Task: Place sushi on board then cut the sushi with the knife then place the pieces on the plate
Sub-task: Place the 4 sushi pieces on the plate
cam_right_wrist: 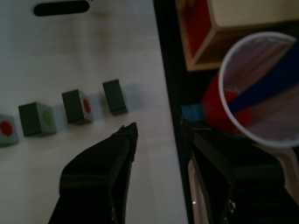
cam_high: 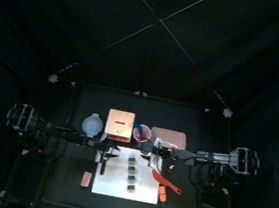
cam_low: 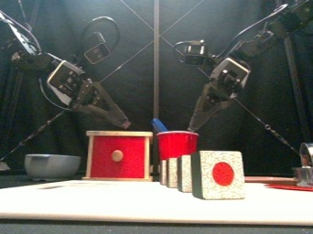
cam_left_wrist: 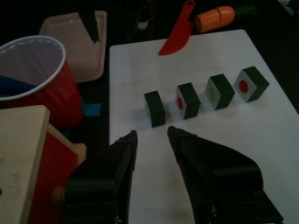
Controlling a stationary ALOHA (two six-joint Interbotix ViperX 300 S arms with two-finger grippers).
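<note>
Just ahead of the left tool [cam_left_wrist: 151, 134] (spread, empty) lies the sushi row [cam_left_wrist: 188, 97], running across the board [cam_left_wrist: 233, 149]; the right tool [cam_right_wrist: 160, 131], also released, hangs offset.

Both arms slope inward from their sides. The left tool [cam_left_wrist: 152, 133] and right tool [cam_right_wrist: 160, 129] hang raised, slanting inward and down, jaws parted and empty.

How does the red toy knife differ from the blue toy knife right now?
The red toy knife lies flat at the edge of the white cutting board, while the blue toy knife stands tilted inside the red cup. The red one shows whole; the blue one is partly hidden by the cup. Both are unheld.
</note>
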